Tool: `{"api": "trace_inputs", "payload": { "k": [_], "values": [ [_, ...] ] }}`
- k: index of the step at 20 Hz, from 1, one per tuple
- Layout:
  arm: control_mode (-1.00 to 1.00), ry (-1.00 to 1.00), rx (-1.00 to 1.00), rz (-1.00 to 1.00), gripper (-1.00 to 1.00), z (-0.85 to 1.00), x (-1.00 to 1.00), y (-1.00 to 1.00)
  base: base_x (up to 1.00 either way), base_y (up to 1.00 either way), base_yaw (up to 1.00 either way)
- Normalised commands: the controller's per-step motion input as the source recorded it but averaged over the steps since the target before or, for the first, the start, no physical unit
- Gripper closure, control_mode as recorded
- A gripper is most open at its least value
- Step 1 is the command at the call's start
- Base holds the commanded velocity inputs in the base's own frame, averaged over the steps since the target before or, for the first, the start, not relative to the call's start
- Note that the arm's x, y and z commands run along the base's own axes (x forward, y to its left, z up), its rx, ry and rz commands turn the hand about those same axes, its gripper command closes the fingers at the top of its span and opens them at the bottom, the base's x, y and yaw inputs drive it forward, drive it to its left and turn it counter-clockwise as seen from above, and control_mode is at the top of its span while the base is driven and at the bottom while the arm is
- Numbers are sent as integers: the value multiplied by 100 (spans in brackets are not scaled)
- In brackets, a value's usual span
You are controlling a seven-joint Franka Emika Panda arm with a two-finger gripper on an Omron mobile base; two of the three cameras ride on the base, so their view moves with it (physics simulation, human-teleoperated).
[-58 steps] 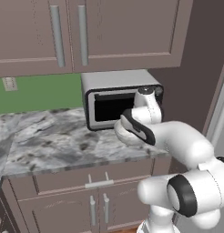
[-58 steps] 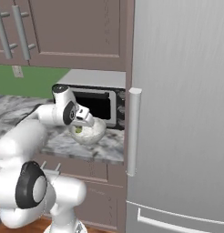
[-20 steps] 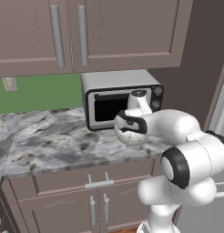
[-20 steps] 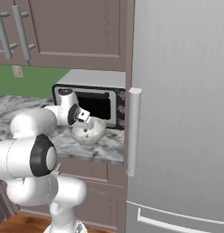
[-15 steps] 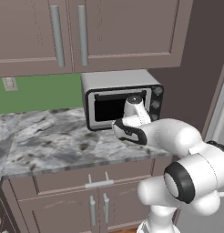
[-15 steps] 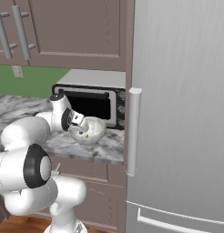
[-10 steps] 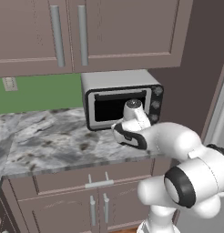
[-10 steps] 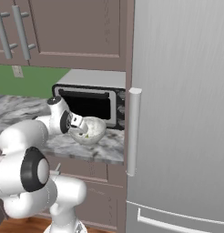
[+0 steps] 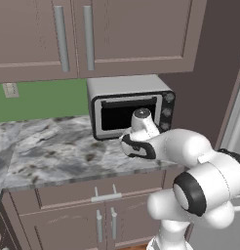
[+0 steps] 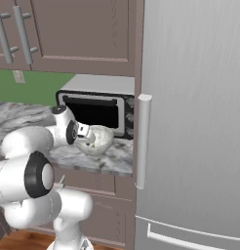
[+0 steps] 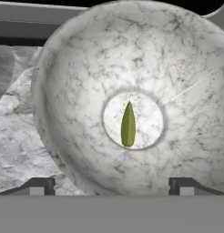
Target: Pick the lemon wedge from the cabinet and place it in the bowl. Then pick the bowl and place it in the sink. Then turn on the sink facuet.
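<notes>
The white, grey-veined bowl [image 11: 68,91] stands on the marble counter in front of the oven, and the right base view shows the bowl [image 10: 101,141] there too. The yellow-green lemon wedge [image 11: 128,124] lies in the middle of its bottom. My gripper [image 11: 111,187] hangs just above the bowl's near rim, open, with one fingertip to each side and nothing between them. From the right base view the gripper [image 10: 88,137] points down at the bowl's left rim. The taupe cabinet [image 9: 117,34] above has its doors closed. The sink and its faucet are out of view.
A silver countertop oven [image 9: 129,105] with a dark door stands right behind the bowl. The tall steel fridge [image 10: 190,122] with its bar handle [image 10: 141,141] closes off the right. The marble counter [image 9: 49,151] runs left, with lower cabinet doors below.
My hand has come down and a little nearer over the bowl, and the elbow has swung. The jaws stayed open. The bowl has not moved, but the wedge has shifted to its bottom.
</notes>
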Motion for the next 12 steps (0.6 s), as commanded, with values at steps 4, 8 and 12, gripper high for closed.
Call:
{"api": "trace_inputs", "payload": {
  "k": [4, 8, 12],
  "values": [
    [-100, 1, -1, 12, -100, 0, 0, 0, 0, 0, 0],
    [-100, 6, -7, 12, -100, -21, 19, 0, 0, 0, 0],
    [-100, 9, -13, 13, -100, -42, 31, 0, 0, 0, 0]
  ]
}}
